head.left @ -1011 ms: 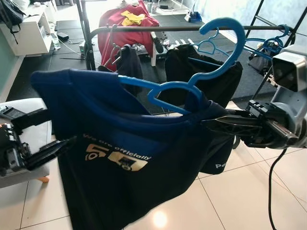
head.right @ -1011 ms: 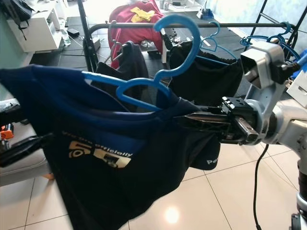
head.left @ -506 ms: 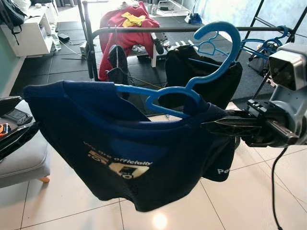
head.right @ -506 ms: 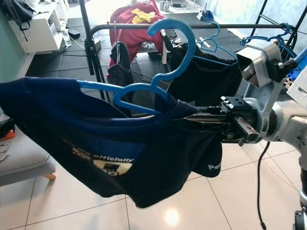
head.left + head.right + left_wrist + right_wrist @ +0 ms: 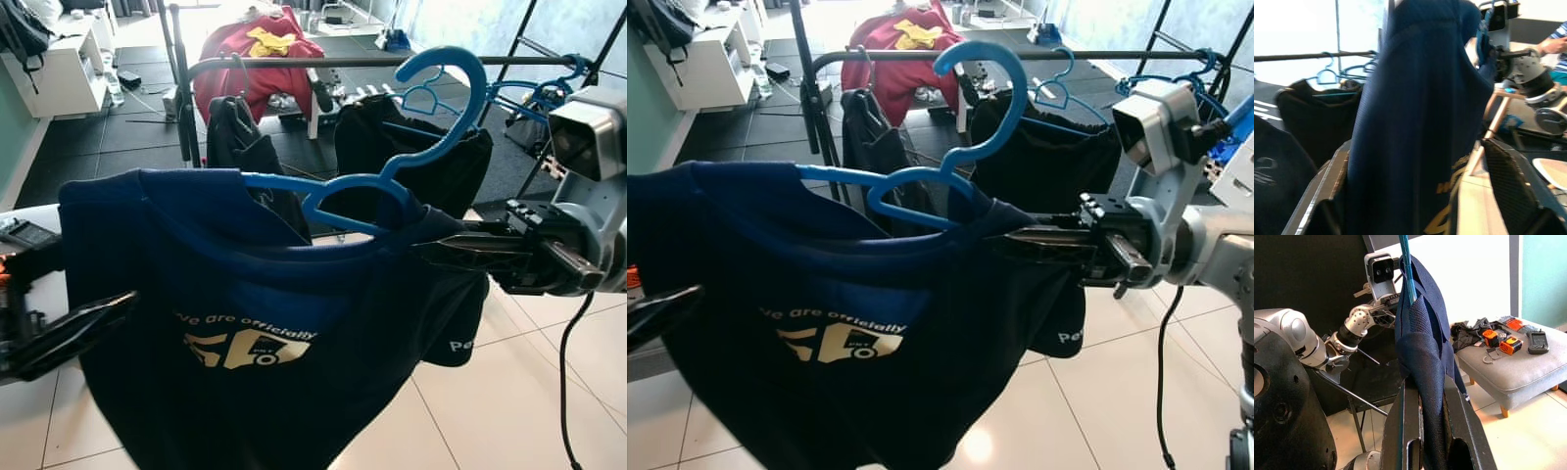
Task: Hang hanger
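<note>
Hanger (image 5: 392,176) with shirt (image 5: 265,333) has stayed level since a moment ago, hook in front of rail (image 5: 392,61); right gripper (image 5: 460,253) stays clamped on its shoulder, left gripper (image 5: 83,328) spread around the hem.

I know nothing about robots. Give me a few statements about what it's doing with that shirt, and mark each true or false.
1. The blue hanger carries a navy T-shirt. True.
2. The hanger's hook is already over the rail. False: it is in front of the rail, not on it.
3. The right gripper has its fingers closed on the shirt's shoulder. True.
4. The shirt is plain. False: it has gold print.
5. The rail is bare. False: a black garment hangs there.
</note>
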`<state>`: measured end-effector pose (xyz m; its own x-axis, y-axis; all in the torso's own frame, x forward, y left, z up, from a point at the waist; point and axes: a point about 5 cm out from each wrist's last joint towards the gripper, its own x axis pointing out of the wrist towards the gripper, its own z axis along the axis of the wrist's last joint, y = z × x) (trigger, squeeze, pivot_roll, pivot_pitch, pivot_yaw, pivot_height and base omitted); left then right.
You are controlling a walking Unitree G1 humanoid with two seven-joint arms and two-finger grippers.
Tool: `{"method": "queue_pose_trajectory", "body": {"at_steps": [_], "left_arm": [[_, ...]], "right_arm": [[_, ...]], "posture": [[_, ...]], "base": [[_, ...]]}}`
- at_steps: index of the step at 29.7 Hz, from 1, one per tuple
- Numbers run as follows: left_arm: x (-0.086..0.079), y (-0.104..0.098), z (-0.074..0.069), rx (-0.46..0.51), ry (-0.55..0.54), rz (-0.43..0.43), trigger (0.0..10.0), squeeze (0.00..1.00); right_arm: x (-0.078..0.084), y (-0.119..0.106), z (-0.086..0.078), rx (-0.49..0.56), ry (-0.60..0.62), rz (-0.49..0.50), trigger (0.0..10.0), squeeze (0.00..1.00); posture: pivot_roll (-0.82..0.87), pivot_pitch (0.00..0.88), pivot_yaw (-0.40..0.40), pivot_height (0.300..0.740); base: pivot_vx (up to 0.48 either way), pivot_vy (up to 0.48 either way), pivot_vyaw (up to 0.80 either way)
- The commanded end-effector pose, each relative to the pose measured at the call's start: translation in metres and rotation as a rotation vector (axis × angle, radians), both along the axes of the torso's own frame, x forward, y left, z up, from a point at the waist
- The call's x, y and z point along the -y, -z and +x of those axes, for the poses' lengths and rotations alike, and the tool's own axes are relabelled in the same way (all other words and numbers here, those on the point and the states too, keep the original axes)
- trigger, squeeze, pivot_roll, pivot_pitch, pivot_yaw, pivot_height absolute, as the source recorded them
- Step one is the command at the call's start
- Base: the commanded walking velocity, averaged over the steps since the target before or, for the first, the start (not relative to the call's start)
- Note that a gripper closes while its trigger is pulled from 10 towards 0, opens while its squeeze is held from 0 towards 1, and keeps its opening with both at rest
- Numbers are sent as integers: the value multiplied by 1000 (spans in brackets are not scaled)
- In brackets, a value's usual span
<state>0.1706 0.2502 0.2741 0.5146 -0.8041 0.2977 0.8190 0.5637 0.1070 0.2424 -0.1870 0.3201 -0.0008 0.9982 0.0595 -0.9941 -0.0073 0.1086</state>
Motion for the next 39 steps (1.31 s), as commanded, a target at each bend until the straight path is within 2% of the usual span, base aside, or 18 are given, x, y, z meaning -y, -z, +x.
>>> {"method": "queue_pose_trajectory", "body": {"at_steps": [1, 3, 4, 5, 7, 13, 14, 17, 21, 25, 27, 30, 32, 34, 36, 37, 38, 39], "left_arm": [[3, 3, 0, -14, 13, -4, 4941, 0], [3, 3, 0, -14, 13, -4, 4941, 0], [2, 3, 0, -17, 2, -2, 1490, 0], [0, 3, 2, -17, -17, 2, 588, 0], [-4, 2, 3, -12, -49, 9, 392, 0], [-16, -1, 6, -5, -132, 25, 431, 0], [-22, -1, 7, -6, -182, 34, 2039, 0], [-35, -1, 7, -7, -269, 58, 1922, 0], [-42, -3, 8, 4, -331, 52, 1882, 0], [-48, -10, 14, 36, -416, 7, 1843, 0], [-55, -14, 18, 61, -490, -31, 2902, 0], [-62, -17, 20, 81, -560, -70, 3098, 0], [-62, -17, 20, 81, -560, -70, 3098, 0], [-75, -21, 25, 101, -661, -126, 3137, 0], [-75, -21, 25, 101, -661, -126, 3137, 0], [-94, -25, 32, 115, -824, -214, 3490, 0], [-94, -25, 32, 115, -824, -214, 3490, 0], [-100, -26, 35, 117, -884, -249, 3490, 0]], "right_arm": [[-2, -7, 0, 49, -12, 13, 0, 0], [-2, -7, 0, 49, -12, 13, 0, 0], [-2, -8, 0, 53, -7, 15, 0, 0], [-1, -9, 1, 56, -2, 16, 0, 0], [-1, -9, 2, 60, 7, 18, 0, 0], [0, -8, 4, 65, 25, 14, 0, 0], [1, -7, 5, 66, 36, 9, 0, 0], [4, -7, 6, 68, 59, 1, 0, 0], [6, -7, 8, 71, 78, -4, 0, 0], [8, -4, 15, 73, 145, -39, 0, 0], [9, 2, 19, 65, 178, -66, 0, 0], [11, 6, 21, 57, 206, -90, 0, 0], [11, 6, 21, 57, 206, -90, 0, 0], [13, 12, 26, 50, 268, -118, 0, 0], [13, 12, 26, 50, 268, -118, 0, 0], [16, 20, 37, 38, 372, -143, 0, 0], [16, 20, 37, 38, 372, -143, 0, 0], [16, 23, 40, 35, 400, -152, 0, 0]], "posture": [[-69, 74, -36, 740], [-69, 74, -36, 740], [-70, 73, -36, 740], [-67, 71, -36, 740], [-66, 71, -36, 740], [-64, 69, -37, 740], [-65, 69, -38, 740], [-64, 70, -40, 740], [-63, 68, -41, 740], [-65, 69, -44, 740], [-65, 69, -45, 740], [-69, 75, -43, 740], [-69, 75, -43, 740], [-71, 79, -42, 740], [-71, 79, -42, 740], [-73, 83, -39, 740], [-73, 83, -39, 740], [-73, 83, -39, 740]], "base": [[0, 0, 0], [0, 0, 0], [0, 0, 0], [0, 0, 0], [0, 0, 0], [0, 0, 0], [0, 0, 0], [0, 0, 0], [0, 0, 0], [0, 0, 0], [0, 0, 0], [0, 0, 0], [0, 0, 0], [0, 0, 0], [0, 0, 0], [0, 0, 0], [0, 0, 0], [0, 0, 0]]}}
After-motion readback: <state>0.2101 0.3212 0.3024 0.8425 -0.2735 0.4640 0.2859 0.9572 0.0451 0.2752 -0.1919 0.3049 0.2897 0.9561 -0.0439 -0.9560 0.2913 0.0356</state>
